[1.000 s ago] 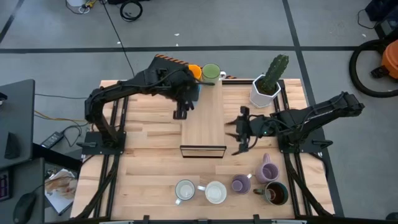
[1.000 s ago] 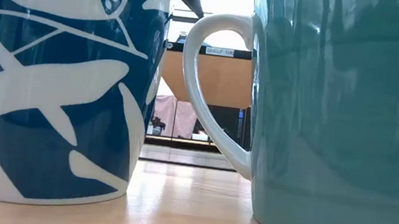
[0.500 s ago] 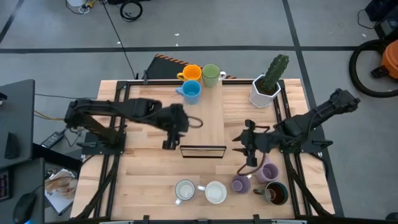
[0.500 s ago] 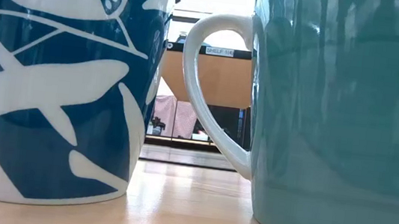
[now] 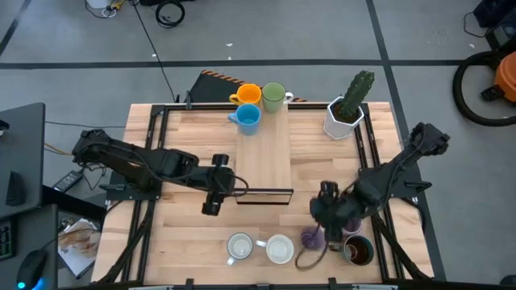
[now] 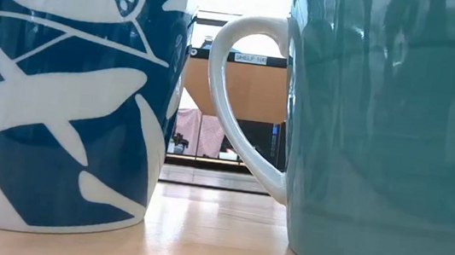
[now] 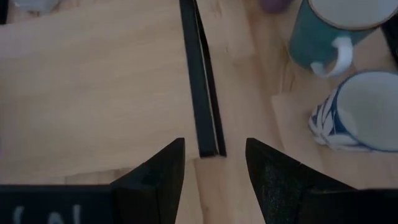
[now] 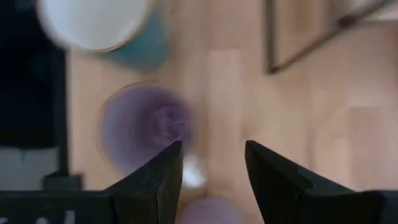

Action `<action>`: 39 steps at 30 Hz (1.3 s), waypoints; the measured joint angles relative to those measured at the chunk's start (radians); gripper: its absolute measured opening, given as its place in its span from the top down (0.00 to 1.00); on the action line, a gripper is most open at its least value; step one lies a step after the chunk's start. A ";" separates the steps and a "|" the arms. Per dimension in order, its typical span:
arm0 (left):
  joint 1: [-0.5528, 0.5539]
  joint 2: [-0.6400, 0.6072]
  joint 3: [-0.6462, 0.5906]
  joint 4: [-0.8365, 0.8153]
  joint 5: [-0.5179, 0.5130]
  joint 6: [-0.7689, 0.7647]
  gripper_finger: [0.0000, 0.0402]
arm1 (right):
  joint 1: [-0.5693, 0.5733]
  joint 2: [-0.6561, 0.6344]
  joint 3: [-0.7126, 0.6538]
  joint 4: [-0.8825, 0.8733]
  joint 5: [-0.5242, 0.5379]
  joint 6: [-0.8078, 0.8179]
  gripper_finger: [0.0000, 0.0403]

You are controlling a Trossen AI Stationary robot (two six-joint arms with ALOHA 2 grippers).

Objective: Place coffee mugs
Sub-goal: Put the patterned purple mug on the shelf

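Orange [image 5: 248, 94], green [image 5: 273, 95] and blue [image 5: 247, 118] mugs stand upright at the far end of a raised wooden board [image 5: 266, 161]. Near the near edge stand a blue-and-white patterned mug [image 5: 239, 246] [image 7: 364, 112], a teal mug [image 5: 279, 248] [image 7: 329, 31], two purple mugs [image 5: 312, 238] [image 5: 348, 224] and a dark mug [image 5: 357, 250]. My left gripper [image 5: 211, 206] [image 7: 214, 168] is open over the board's near left corner. My right gripper [image 5: 321, 217] [image 8: 213, 168] is open well above the purple mug [image 8: 146, 127].
A white faceted planter with a cactus [image 5: 343, 117] stands at the far right. The board's black metal frame bar [image 7: 202, 81] runs under the left gripper. In the low view the patterned mug [image 6: 68, 92] and the teal mug [image 6: 390, 129] fill the picture.
My left gripper has drawn back from the blue mug at the far end, toward the near edge along the board's left side. My right gripper has moved toward the near edge and down toward the purple mugs. The blue mug stays standing by the orange one.
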 joint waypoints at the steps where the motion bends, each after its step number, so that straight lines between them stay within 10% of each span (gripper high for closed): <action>1: -0.011 0.000 -0.002 -0.004 -0.001 -0.006 0.56 | 0.019 0.029 0.017 0.012 -0.006 -0.001 0.55; 19: -0.058 -0.043 -0.023 0.061 -0.100 0.135 0.56 | 0.153 0.333 0.211 -0.023 -0.077 0.053 0.60; 39: 0.094 -0.533 -0.476 0.438 -0.046 0.146 0.56 | 0.169 0.429 0.212 -0.011 -0.010 0.042 0.60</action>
